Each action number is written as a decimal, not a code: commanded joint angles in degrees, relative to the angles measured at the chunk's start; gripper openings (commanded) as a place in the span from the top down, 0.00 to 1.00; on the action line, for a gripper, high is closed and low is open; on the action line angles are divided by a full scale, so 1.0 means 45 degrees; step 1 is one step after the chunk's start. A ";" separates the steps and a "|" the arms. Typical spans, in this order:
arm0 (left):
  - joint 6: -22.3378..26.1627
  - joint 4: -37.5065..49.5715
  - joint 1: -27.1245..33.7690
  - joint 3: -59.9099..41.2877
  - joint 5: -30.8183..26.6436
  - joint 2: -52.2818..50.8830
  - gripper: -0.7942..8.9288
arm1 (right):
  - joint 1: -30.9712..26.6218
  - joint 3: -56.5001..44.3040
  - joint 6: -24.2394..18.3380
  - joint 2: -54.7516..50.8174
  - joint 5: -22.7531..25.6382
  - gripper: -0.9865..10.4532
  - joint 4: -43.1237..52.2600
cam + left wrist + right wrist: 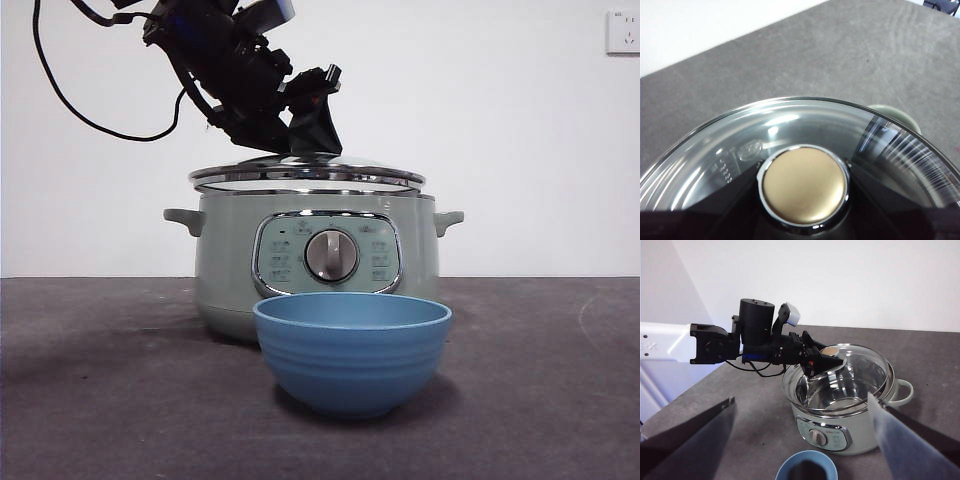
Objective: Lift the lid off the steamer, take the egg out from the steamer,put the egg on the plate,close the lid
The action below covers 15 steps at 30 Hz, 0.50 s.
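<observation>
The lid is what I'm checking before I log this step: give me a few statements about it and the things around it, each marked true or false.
1. The left gripper is at the lid's knob. True.
2. The lid lies flat on the table beside the steamer. False: it sits over the steamer, tilted, with a gap under its rim on one side.
3. The plate stands in front of the steamer's dial. True.
4. The right gripper is clamped on the plate. False: it hangs open above the scene, holding nothing.
5. An egg lies in the plate. False: none shows there.
</observation>
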 commanded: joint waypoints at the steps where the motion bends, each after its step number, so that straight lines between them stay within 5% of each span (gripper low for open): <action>1: -0.0087 0.0758 -0.0092 0.0112 0.0121 -0.0024 0.93 | 0.0019 0.0029 -0.0058 0.0083 -0.0005 0.53 0.0078; 15: -0.0083 0.0777 -0.0262 0.0112 0.0083 0.0364 0.93 | 0.0019 0.0029 -0.0053 0.0350 -0.0015 0.53 0.0092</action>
